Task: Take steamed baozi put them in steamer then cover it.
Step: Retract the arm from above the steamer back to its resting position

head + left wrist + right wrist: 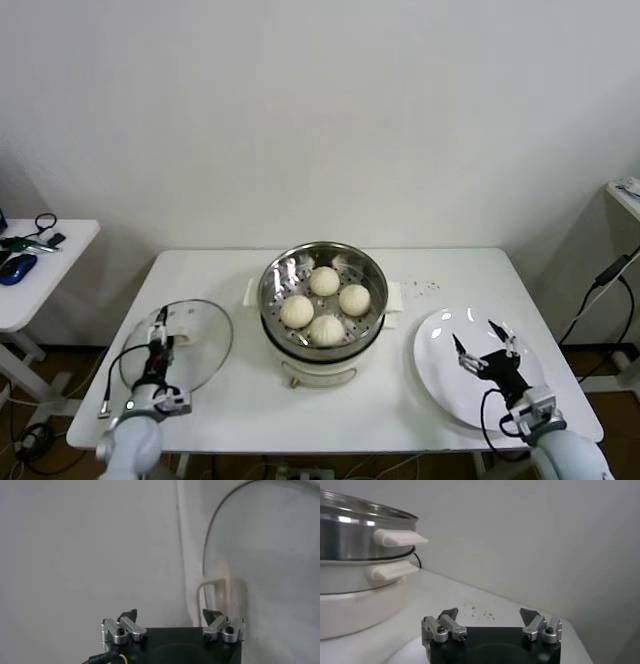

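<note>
All four steamed baozi (325, 304) already sat inside the steamer (323, 262) at the middle of the table (330, 400), so what remained, by my judgement, was the covering. The glass lid (200, 345) lay flat on the table to the left of the steamer, near the table's left edge, and the left end effector (159, 340) hung right over it with its fingers spread and nothing between them; in the left wrist view the lid's white handle (212, 597) stood just ahead of the open fingertips. The lid therefore lay directly beneath the left end effector, while the steamer was off to that arm's right. The right end effector (486, 345), also released and empty, hovered over the bare white plate (440, 385) at the right, well apart from the lid, so the left arm was plainly the nearer.
</note>
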You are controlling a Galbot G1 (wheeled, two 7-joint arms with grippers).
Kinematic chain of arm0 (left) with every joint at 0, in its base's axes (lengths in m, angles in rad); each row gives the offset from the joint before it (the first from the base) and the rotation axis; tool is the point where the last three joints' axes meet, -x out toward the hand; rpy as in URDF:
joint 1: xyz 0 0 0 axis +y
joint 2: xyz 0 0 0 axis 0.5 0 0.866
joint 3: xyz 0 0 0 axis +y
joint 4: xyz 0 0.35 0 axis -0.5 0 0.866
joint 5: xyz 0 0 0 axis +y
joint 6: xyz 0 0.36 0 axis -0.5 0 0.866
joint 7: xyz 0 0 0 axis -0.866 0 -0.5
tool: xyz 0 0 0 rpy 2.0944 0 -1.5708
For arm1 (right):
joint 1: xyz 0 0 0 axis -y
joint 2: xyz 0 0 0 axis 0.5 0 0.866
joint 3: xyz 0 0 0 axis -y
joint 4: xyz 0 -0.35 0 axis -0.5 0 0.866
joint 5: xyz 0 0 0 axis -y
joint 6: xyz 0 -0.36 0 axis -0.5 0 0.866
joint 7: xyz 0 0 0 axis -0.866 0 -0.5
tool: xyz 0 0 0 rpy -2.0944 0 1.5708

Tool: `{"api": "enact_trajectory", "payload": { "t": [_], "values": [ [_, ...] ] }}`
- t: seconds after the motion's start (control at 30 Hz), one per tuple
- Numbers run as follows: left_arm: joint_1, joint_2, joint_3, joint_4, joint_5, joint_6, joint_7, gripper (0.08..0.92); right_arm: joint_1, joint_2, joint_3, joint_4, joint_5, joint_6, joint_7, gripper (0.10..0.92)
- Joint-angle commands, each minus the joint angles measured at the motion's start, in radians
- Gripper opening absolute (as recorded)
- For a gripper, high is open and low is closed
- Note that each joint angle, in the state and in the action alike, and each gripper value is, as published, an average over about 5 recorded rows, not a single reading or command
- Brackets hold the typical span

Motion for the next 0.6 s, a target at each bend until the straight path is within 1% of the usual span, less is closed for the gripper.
{"api": "enact_trajectory", "payload": {
  "t": [0.03,0.17,0.27,0.33,0.5,0.6],
  "values": [
    [-0.043,-0.002,0.009,0.043,-0.018,0.000,-0.022,0.823,-0.002,0.004,-0.001,-0.008,-0.034,0.007,-0.002,0.823],
    [-0.045,-0.001,0.010,0.060,-0.019,-0.004,-0.021,0.823,-0.003,0.008,-0.001,-0.011,-0.042,0.009,-0.003,0.823],
    [-0.048,-0.002,0.009,0.075,-0.018,-0.008,-0.020,0.796,-0.004,0.010,0.000,-0.012,-0.046,0.010,-0.004,0.823],
    [-0.049,-0.002,0.008,0.082,-0.017,-0.011,-0.018,0.749,-0.004,0.011,0.000,-0.012,-0.048,0.010,-0.004,0.823],
    [-0.047,-0.001,0.010,0.079,-0.024,-0.015,-0.015,0.576,-0.001,0.014,0.000,-0.014,-0.053,0.012,-0.004,0.823],
    [-0.043,0.000,0.010,0.073,-0.032,-0.018,-0.009,0.490,0.002,0.016,0.000,-0.016,-0.056,0.014,-0.004,0.823]
  ]
}}
